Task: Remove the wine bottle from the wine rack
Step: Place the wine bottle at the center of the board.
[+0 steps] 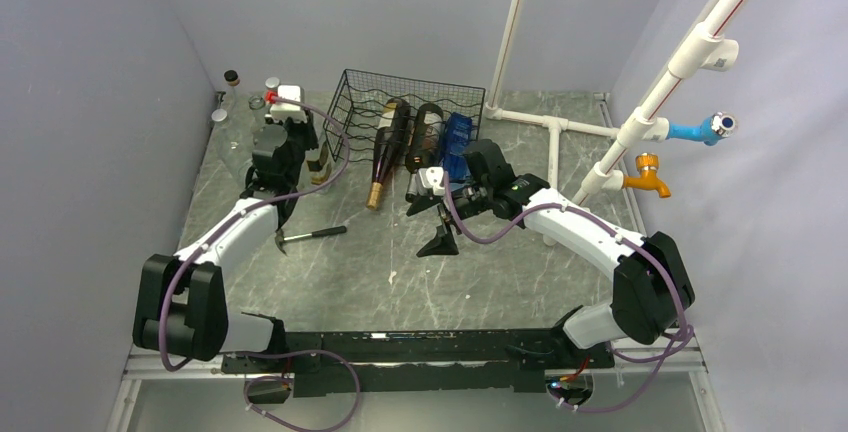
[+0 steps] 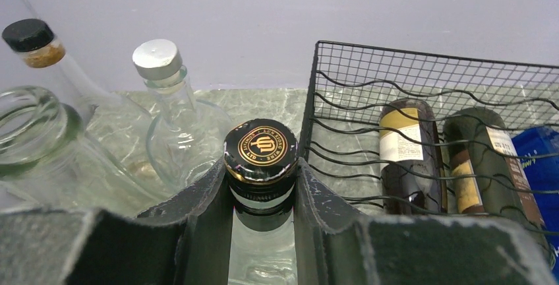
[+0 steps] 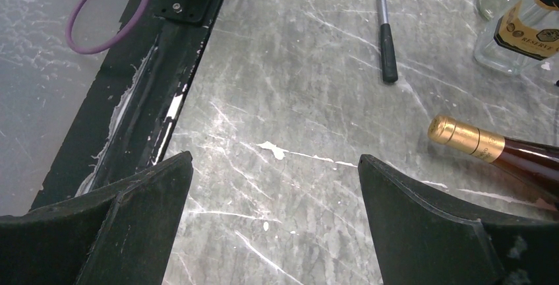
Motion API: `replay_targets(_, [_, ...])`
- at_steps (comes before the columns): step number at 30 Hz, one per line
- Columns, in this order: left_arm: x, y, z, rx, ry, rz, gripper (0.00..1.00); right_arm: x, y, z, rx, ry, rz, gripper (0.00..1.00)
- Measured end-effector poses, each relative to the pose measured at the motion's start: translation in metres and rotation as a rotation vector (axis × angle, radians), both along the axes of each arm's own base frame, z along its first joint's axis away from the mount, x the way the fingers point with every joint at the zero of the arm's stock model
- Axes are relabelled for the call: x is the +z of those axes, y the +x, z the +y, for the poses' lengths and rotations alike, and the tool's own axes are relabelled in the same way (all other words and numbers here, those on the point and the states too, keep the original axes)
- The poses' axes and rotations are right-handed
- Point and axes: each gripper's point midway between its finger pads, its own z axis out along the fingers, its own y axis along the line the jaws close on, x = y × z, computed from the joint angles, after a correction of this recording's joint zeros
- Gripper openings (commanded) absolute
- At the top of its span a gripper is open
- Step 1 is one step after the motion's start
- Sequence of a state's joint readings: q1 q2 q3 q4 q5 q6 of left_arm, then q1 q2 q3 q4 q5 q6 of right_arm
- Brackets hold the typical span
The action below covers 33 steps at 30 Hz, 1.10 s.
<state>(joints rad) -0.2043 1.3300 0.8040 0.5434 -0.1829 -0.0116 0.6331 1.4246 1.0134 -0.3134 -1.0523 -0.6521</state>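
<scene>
Left gripper: the left gripper was clenched on the neck of a capped bottle, one finger on each side just under the black-and-gold cap.
Capped bottle: clear glass, standing upright on the table, outside the wine rack and just to its left.
Wine rack: the black wire-mesh basket sat at the far middle of the table.
Bottles on the rack: a gold-necked wine bottle lay in the wavy wire rows, its foil-wrapped neck poking out past the near edge. A second dark bottle lay just to its right, with a blue bottle beyond that.
Right gripper: the right gripper hung released, its jaws spread wide over bare table and holding nothing. It sat near the rack's near-right side, with the gold neck off to one side of it.
Far left: clear glass bottles clustered beside the capped bottle, one with a silver cap, and a corked bottle stood among them.
Near left: a hammer lay flat on the table, apart from the rack.
</scene>
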Motion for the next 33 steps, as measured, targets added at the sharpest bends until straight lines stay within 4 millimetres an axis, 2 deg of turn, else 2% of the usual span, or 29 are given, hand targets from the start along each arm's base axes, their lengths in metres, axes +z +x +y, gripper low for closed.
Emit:
replay_targets(2, [0.0,0.001,0.003,0.023,-0.015,-0.003,0.27,0.0,0.0,0.0,0.001,0.0,-0.002,0.99])
replay_targets(7, [0.0,0.001,0.008,0.054,-0.032,-0.003,0.5,0.0,0.0,0.0,0.001,0.0,-0.002,0.99])
replay_targets(12, [0.018,-0.003,0.012,0.063,-0.052,-0.052,0.58,-0.002,0.0,0.0,0.001,-0.003,0.001,0.99])
replay_targets(20, [0.053,-0.02,0.013,0.059,-0.109,-0.112,0.8,-0.002,0.0,0.0,0.001,-0.003,0.001,1.0])
replay_targets(26, [0.075,-0.043,0.016,0.059,-0.158,-0.106,0.98,-0.002,0.0,0.0,0.003,-0.004,-0.002,0.99])
replay_targets(33, [0.09,-0.079,0.019,0.053,-0.26,-0.09,1.0,-0.005,-0.001,-0.003,0.001,-0.017,0.006,1.0])
